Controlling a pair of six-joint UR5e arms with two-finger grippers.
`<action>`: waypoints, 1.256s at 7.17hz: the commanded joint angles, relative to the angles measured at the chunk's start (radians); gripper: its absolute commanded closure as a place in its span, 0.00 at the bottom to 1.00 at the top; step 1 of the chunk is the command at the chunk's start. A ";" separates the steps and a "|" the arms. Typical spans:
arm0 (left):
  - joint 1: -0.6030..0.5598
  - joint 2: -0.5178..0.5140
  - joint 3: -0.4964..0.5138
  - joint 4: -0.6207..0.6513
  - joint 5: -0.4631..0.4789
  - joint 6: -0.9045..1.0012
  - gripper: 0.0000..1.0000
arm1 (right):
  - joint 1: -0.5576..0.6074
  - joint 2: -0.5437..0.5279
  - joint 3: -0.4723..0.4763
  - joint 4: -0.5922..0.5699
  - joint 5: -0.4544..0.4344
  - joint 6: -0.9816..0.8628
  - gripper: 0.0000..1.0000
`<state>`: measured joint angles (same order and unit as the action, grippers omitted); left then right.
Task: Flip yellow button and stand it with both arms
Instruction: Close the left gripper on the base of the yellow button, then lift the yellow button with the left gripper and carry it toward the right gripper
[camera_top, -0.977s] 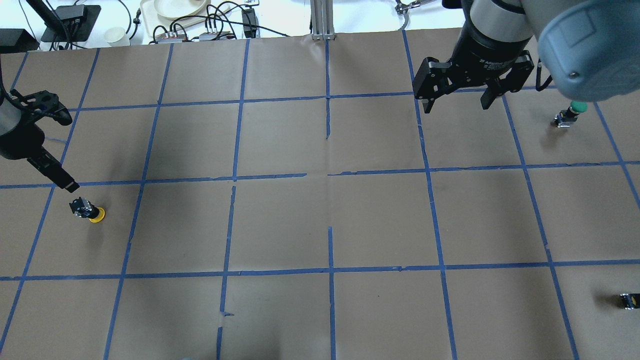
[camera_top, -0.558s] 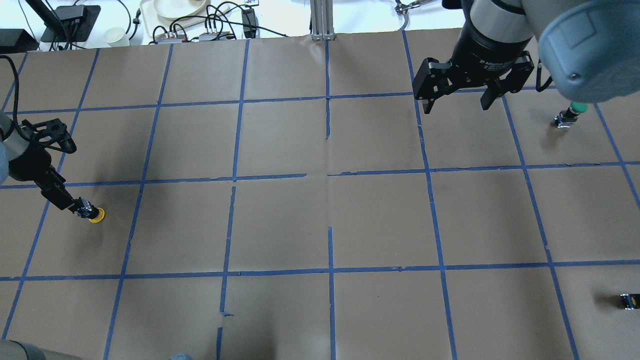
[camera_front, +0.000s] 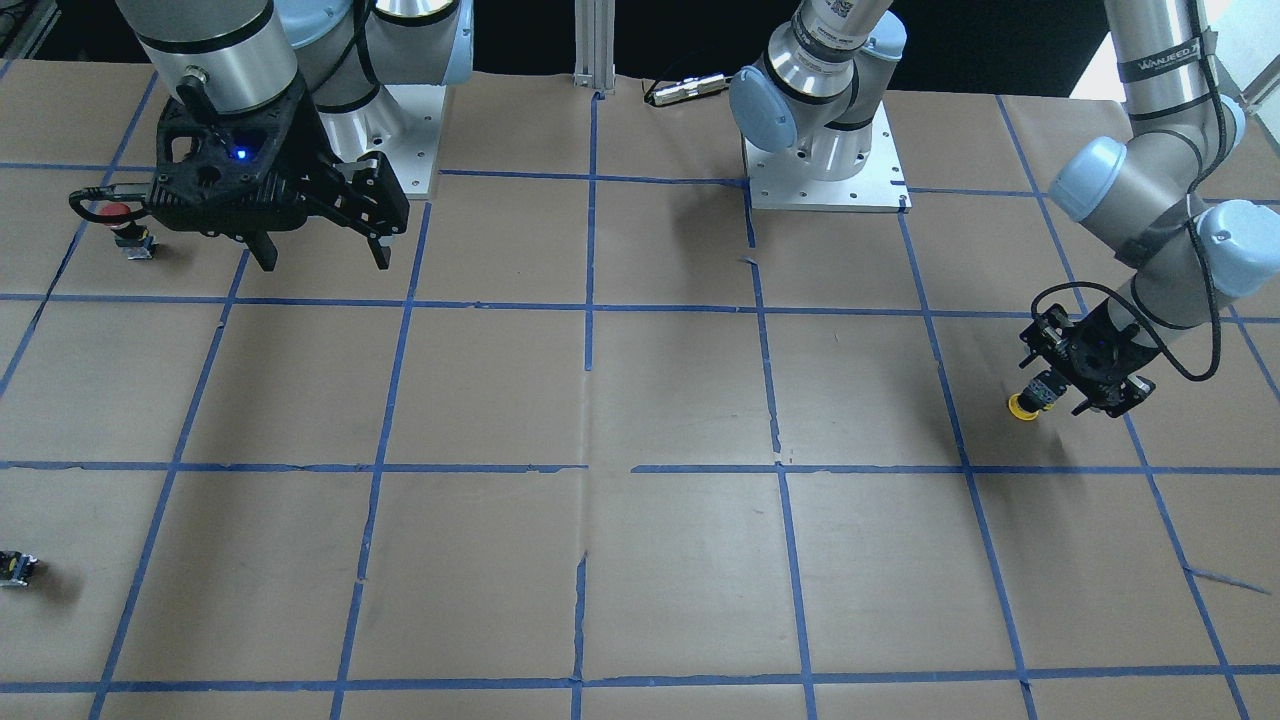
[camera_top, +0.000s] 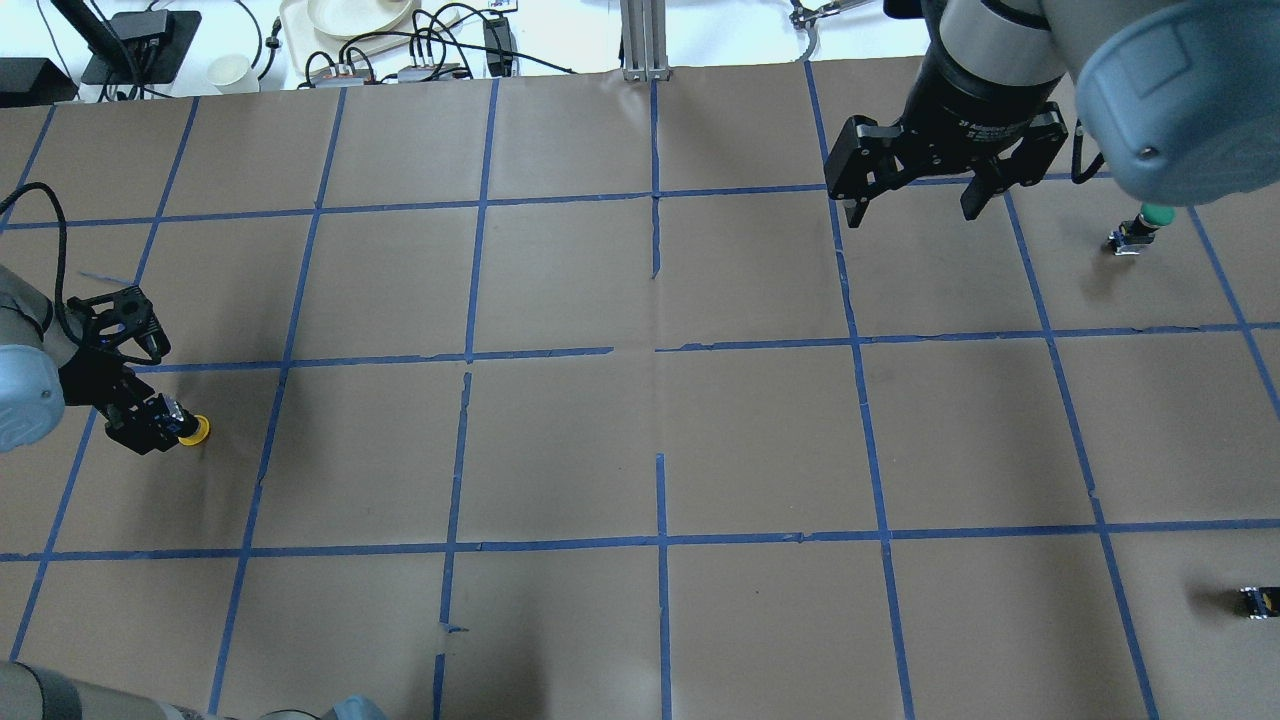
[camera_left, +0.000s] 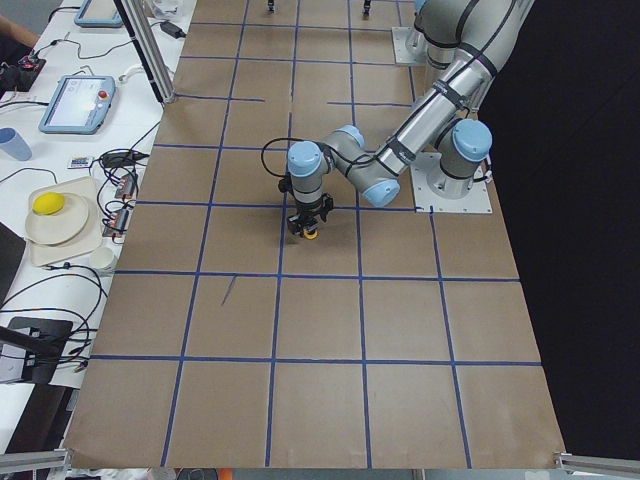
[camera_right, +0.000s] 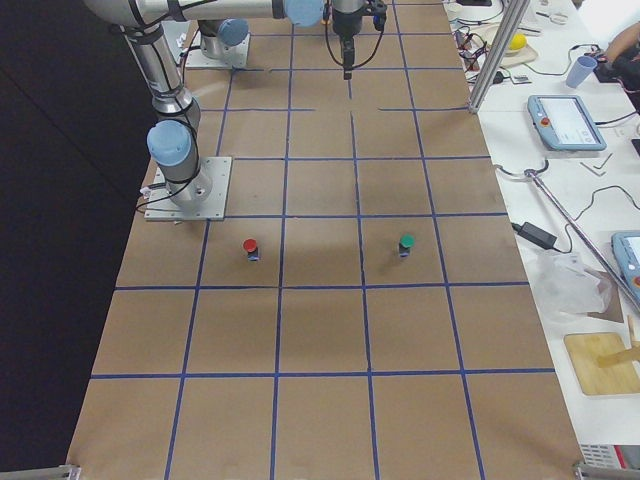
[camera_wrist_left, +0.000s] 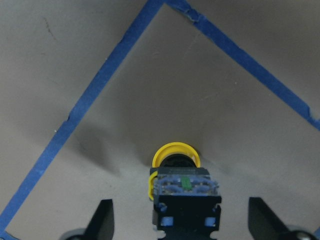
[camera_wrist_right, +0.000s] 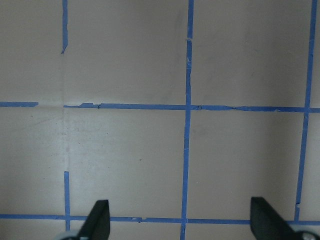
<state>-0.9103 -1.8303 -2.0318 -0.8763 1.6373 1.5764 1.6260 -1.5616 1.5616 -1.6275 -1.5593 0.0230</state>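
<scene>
I am watching the yellow button lying on its side on the table at about 9 o'clock in the overhead view. Its cap is pointing toward 3 o'clock and its blocky body is facing the left tool. That tool is sitting low around the body with its fingers spread wide, each standing clear of the button. The right tool is hovering at about 1 o'clock, also gaping wide and carrying nothing.
</scene>
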 joint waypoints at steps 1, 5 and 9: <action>0.002 0.019 0.001 -0.006 -0.025 0.008 0.36 | -0.002 0.000 0.000 0.000 0.001 0.000 0.00; -0.002 0.037 0.014 -0.030 -0.086 0.020 0.84 | -0.002 0.000 0.000 0.000 -0.001 -0.002 0.00; -0.021 0.154 0.224 -0.644 -0.377 -0.146 0.97 | -0.009 0.000 -0.015 -0.003 0.007 -0.015 0.00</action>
<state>-0.9254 -1.6879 -1.8565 -1.3696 1.3560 1.5150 1.6204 -1.5616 1.5550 -1.6310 -1.5565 0.0122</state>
